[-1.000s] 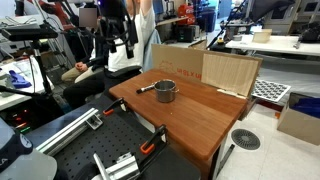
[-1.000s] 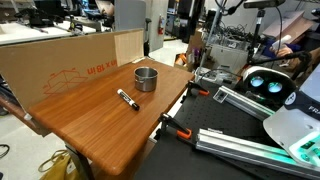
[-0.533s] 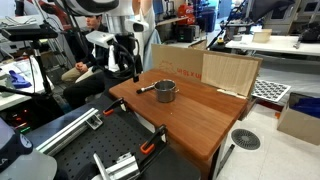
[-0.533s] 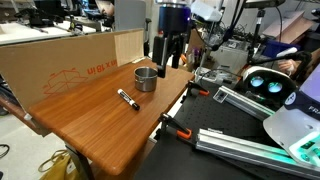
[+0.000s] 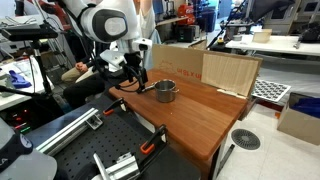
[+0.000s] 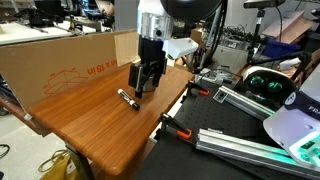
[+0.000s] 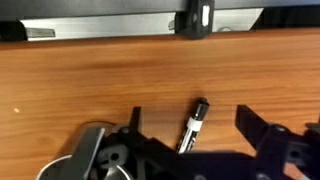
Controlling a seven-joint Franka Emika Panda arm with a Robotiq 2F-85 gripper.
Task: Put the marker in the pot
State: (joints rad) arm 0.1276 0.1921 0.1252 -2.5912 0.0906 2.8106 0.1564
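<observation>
Just below, between spread jaws, marker (image 7: pixel 191 125) flat on tabletop (image 7: pixel 100 80)

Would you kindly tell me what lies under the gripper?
The marker lies on the table below the open gripper; its lower end is hidden by the gripper's body.

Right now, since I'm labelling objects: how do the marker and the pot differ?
The marker is thin and black and white; the pot is round and silvery. The marker lies flat, while the pot stands upright, mouth up. The marker is far slimmer than the pot. Both rest on the wooden table.
</observation>
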